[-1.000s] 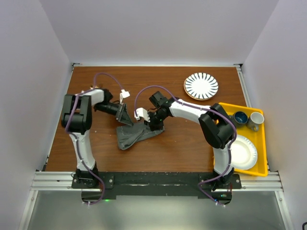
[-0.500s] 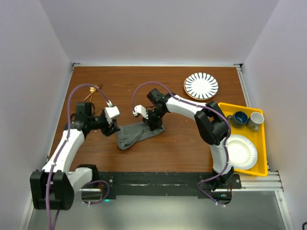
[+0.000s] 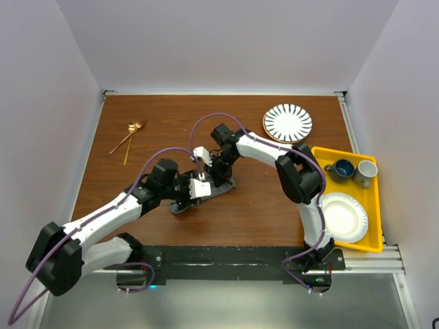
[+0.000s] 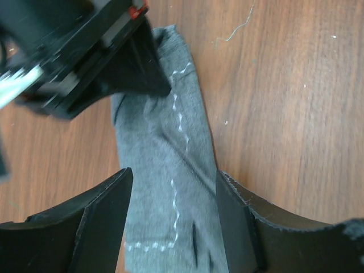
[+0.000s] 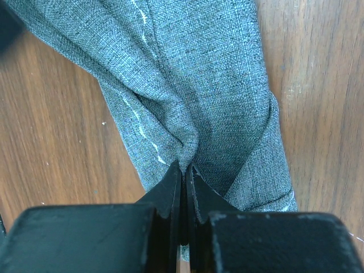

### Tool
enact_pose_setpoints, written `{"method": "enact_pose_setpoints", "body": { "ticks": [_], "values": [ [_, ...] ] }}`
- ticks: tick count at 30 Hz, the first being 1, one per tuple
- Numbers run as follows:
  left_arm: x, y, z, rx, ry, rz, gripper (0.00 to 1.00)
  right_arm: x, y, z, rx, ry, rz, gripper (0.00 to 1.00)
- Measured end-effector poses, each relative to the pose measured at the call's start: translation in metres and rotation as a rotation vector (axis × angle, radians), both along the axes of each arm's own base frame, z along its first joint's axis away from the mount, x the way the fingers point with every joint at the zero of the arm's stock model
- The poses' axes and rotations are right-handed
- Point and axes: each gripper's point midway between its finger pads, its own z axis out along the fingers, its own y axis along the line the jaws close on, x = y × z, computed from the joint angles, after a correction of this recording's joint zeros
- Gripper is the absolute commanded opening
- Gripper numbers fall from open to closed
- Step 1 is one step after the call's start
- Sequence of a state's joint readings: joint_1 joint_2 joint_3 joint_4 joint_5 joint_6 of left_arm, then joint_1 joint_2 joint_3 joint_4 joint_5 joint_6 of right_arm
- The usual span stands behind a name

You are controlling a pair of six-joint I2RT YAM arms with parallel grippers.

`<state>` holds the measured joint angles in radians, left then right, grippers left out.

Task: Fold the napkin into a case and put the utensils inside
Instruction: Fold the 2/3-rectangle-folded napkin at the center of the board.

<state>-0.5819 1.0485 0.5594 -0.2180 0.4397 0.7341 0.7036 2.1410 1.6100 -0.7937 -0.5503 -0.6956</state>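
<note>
Napkin (image 5: 187, 68) pinched in right gripper (image 5: 182, 169), left gripper (image 4: 173, 181) spread over it, seemingly not touching

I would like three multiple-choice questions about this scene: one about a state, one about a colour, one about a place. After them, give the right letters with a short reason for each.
1. The right hand is:
A. open
B. shut on the napkin
C. shut on nothing

2. The tray is:
A. yellow
B. red
C. green

3. The utensils lie:
A. inside the napkin
B. in the tray
C. on the bare table, far left

Answers:
1 B, it pinches a grey fold in the right wrist view.
2 A, its rim shows bright yellow.
3 C, both lie on the wood, well apart from the napkin.
</note>
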Motion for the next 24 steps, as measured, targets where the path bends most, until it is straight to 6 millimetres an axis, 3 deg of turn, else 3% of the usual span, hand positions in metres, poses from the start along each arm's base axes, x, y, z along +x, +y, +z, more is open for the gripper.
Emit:
{"method": "enact_pose_setpoints", "body": {
  "ticks": [6,15,21,24],
  "values": [
    [0.000,-0.014,-0.026,0.061,0.035,0.010,0.62,0.001,0.000,-0.001,0.010,0.043,-0.040,0.00],
    [0.012,-0.001,-0.057,0.163,0.080,0.123,0.43,0.001,-0.001,-0.001,0.020,0.065,-0.056,0.00],
    [0.015,0.005,-0.067,0.199,0.094,0.166,0.29,0.001,-0.001,-0.001,0.025,0.068,-0.055,0.00],
    [0.019,0.006,-0.072,0.215,0.096,0.177,0.10,0.001,-0.001,-0.001,0.030,0.073,-0.056,0.00]
  ]
}}
